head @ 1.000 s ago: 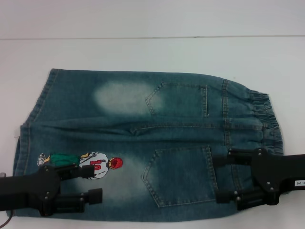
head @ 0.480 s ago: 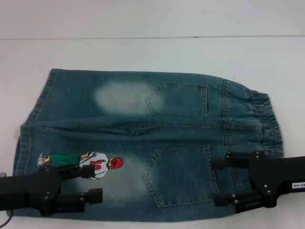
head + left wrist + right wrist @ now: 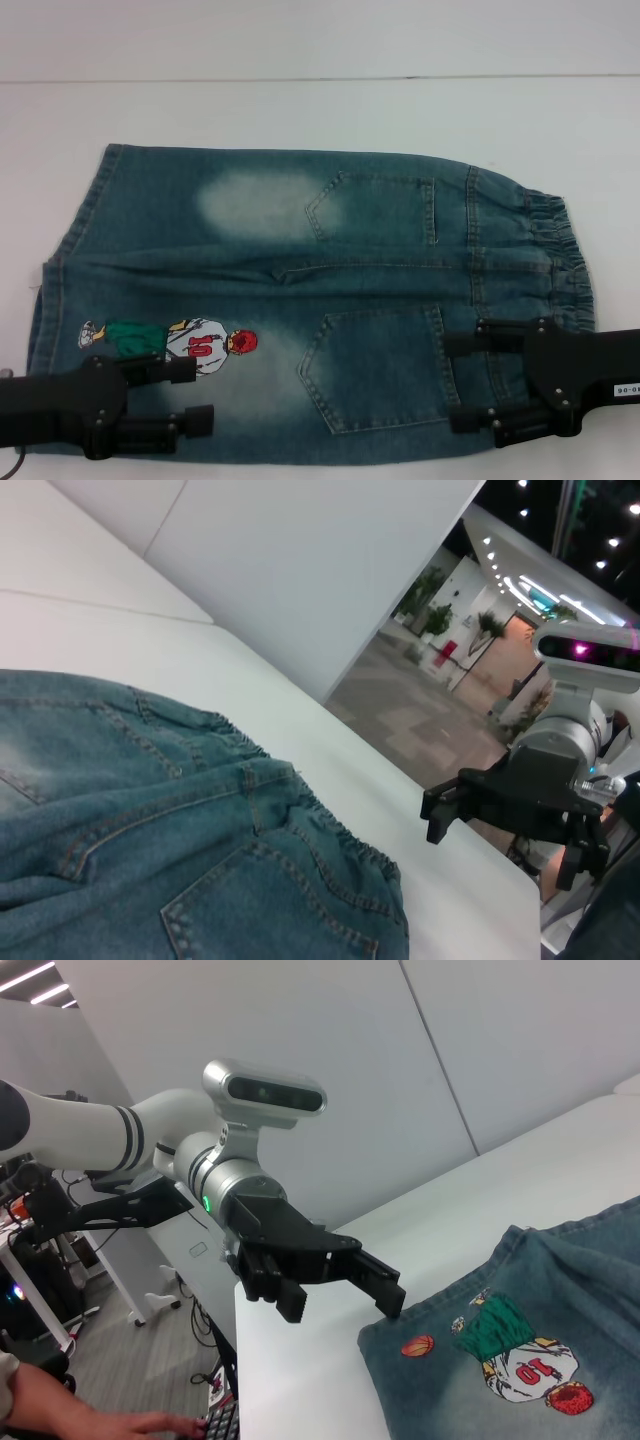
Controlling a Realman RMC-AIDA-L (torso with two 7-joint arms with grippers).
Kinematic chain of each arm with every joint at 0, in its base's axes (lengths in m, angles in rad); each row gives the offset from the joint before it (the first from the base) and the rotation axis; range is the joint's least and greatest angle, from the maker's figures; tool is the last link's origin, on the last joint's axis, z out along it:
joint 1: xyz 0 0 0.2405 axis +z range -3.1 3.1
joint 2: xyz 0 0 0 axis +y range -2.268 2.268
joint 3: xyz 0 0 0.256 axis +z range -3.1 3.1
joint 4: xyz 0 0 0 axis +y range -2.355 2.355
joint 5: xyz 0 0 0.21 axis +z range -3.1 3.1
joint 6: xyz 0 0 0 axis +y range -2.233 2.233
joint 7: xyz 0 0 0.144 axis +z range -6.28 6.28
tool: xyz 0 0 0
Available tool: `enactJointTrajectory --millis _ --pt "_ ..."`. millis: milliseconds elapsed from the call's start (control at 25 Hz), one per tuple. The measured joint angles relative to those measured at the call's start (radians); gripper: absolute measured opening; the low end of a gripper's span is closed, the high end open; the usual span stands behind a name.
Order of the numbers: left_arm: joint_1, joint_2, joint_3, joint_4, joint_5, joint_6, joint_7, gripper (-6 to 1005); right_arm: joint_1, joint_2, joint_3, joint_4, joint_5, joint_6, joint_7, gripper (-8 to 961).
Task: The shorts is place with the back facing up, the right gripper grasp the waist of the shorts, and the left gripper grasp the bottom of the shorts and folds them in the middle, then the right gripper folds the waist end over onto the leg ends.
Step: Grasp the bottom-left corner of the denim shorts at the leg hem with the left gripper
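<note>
We record one pair of faded blue-green denim shorts (image 3: 300, 300), laid flat and unfolded, back side up, on a white table (image 3: 320, 110); the shorts serve as our landmark. At their right end we note the waist of the shorts (image 3: 560, 255), a gathered elastic denim band, with two back patch pockets (image 3: 380, 370) just inside it. At their left end we note the bottom of the shorts (image 3: 55, 270), two straight stitched leg hems, and near the hem of the nearer leg a basketball-player print (image 3: 185, 343) numbered 10. A pale bleached patch (image 3: 255, 205) lies on the farther leg, between the far pocket and the hems. We list the right gripper (image 3: 470, 380), black, two-fingered, with small silver screws and a white label on its arm, over the nearer part of the waist end, its fingers pointing toward the near pocket, jaws spread wide and holding no cloth. We list the left gripper (image 3: 195, 395), black, two-fingered, over the nearer leg just beside the print, its jaws likewise spread apart and empty. From the right wrist view the left gripper (image 3: 335, 1280) appears above the table edge just beside the hem corner, not touching the denim (image 3: 540, 1360). From the left wrist view the right gripper (image 3: 455, 805) shows beyond the waistband (image 3: 300, 810), apart from it.
</note>
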Motion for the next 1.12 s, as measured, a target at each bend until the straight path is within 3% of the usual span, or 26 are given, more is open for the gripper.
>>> enactJointTrajectory --millis 1120 --pt "0.001 0.0 0.0 -0.001 0.002 -0.009 0.0 873 -0.005 -0.005 0.01 0.0 0.005 -0.009 -0.004 953"
